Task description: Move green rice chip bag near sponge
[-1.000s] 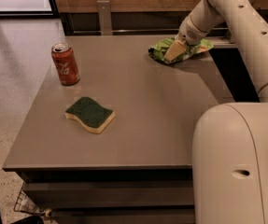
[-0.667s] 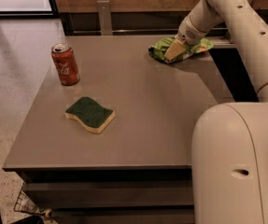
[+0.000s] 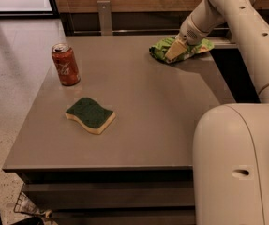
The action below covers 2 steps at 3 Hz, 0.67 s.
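The green rice chip bag (image 3: 197, 48) lies crumpled at the far right of the grey table (image 3: 143, 102), near its back edge. My gripper (image 3: 172, 53) reaches down from the upper right and rests on the bag's left part, shut on the bag, which sits on the table top. The sponge (image 3: 90, 115), dark green on top with pale yellow foam, lies flat at the front left of the table, well apart from the bag and the gripper.
A red soda can (image 3: 65, 64) stands upright at the table's left, behind the sponge. My arm's large white body (image 3: 237, 163) fills the front right. A dark gap (image 3: 235, 76) runs along the table's right edge. A wooden wall panel is behind.
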### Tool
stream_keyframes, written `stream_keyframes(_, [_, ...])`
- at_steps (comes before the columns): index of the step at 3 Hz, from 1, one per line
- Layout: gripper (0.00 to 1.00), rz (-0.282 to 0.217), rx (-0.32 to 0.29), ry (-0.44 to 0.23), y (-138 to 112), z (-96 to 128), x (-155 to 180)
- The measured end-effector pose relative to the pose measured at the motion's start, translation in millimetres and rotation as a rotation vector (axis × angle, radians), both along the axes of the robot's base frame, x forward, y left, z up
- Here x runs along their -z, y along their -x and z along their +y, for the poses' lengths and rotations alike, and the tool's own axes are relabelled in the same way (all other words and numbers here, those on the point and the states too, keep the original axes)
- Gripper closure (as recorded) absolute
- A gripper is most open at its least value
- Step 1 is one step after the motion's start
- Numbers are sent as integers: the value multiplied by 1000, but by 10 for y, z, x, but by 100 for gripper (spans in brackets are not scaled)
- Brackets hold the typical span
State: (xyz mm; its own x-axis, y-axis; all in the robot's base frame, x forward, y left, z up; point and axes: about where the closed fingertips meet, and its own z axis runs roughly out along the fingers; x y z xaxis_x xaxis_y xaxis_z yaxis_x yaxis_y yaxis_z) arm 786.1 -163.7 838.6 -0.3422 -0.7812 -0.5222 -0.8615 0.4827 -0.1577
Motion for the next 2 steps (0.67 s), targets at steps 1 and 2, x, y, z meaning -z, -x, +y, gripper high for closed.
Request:
stream_keyframes(1, [100, -5, 12, -1, 11, -62, -30])
stream_keyframes(2, [100, -57, 60, 30, 168, -359, -444])
